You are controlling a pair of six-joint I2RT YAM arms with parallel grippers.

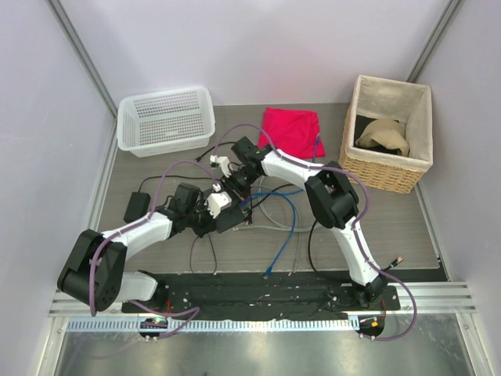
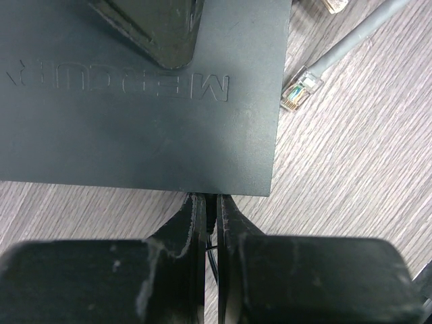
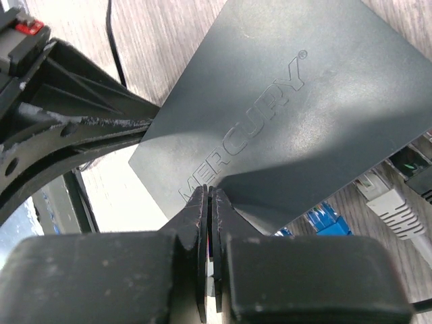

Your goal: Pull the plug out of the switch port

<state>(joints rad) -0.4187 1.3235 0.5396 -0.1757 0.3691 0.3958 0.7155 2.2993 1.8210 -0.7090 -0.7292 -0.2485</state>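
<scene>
Both were pinched shut, the left on the black cable's plug, the right holding nothing I could see. The left gripper (image 2: 210, 202) butted against the switch (image 2: 135, 135)'s near edge, and the right gripper (image 3: 210, 196) pressed on its lid. Ahead-right of the left one lay a grey plug (image 2: 300, 89), seemingly already out. The left arm (image 1: 145, 229) and right arm (image 1: 333, 200) stretched low, converging.

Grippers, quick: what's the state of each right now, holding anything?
Left gripper: shut, tips at the edge of the switch; holding the black cable's plug.
Right gripper: shut, tips over the switch's top face; nothing held.
</scene>
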